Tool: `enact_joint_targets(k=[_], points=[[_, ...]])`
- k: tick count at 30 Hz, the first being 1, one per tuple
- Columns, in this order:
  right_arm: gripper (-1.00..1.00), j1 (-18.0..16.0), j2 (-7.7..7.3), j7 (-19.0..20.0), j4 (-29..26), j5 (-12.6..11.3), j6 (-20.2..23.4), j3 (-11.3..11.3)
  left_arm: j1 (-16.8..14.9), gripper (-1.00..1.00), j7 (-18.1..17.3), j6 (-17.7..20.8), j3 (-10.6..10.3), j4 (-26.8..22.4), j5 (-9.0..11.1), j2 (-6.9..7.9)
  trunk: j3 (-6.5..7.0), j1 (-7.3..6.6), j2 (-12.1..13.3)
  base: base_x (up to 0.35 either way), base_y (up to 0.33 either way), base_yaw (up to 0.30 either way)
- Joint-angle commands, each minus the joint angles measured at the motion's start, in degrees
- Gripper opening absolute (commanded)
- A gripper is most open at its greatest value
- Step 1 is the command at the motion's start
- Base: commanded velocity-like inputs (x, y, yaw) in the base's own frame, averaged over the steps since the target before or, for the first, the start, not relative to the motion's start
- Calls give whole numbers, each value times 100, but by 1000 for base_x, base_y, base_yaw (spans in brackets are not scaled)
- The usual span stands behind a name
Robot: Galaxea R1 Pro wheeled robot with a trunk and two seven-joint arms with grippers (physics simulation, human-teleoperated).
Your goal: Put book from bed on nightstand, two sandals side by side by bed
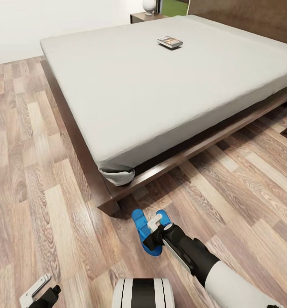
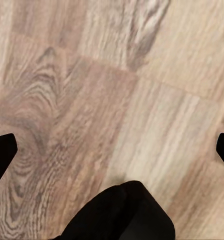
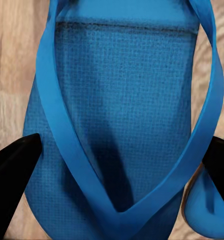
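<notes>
Head view: the bed (image 1: 130, 98) stands on the plank floor (image 1: 32, 171), its near corner pointing toward the robot, grey mattress on a dark frame. The book (image 1: 170, 42) lies flat on the mattress, toward the headboard (image 1: 254, 17) end and well apart from the near corner. A nightstand (image 1: 144, 17) stands beyond the bed's far corner with a white vase (image 1: 149, 6) on its top. Two sandals (image 1: 148, 231) lie on the floor side by side, touching or nearly so, just off the bed's near corner. The right hand (image 1: 154, 223) is lowered directly over them, its white fingers at the sandals; from this view I cannot tell whether it grips. The left hand (image 1: 35, 292) hangs low over bare floor, well apart from the sandals, and its white fingers appear spread. Left wrist view: the dark fingertips (image 2: 1, 155) sit at opposite edges of the frame with bare floor (image 2: 112, 100) between them, so the left hand is released and holds nothing. Right wrist view: one sandal (image 3: 127, 110) lies close beneath the hand, its strap forming a V. The fingertips (image 3: 14, 175) stand wide apart either side of the sole, so the right hand is released and not closed on it. An edge of the second sandal (image 3: 207, 215) shows just beside the first.
</notes>
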Motion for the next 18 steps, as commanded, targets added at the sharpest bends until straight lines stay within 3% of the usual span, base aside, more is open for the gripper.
enact_joint_targets(k=[1,18], points=[[-100,-24,-1,9,26,-55,23,6,2,100,34,19,37,-11,28,3,-3,0,-2,29,0,5],[-100,-138,3,111,240,-99,-4,-18,6,100,42,42,194,-48,46,-30,-358,41,-23,6,0,1]])
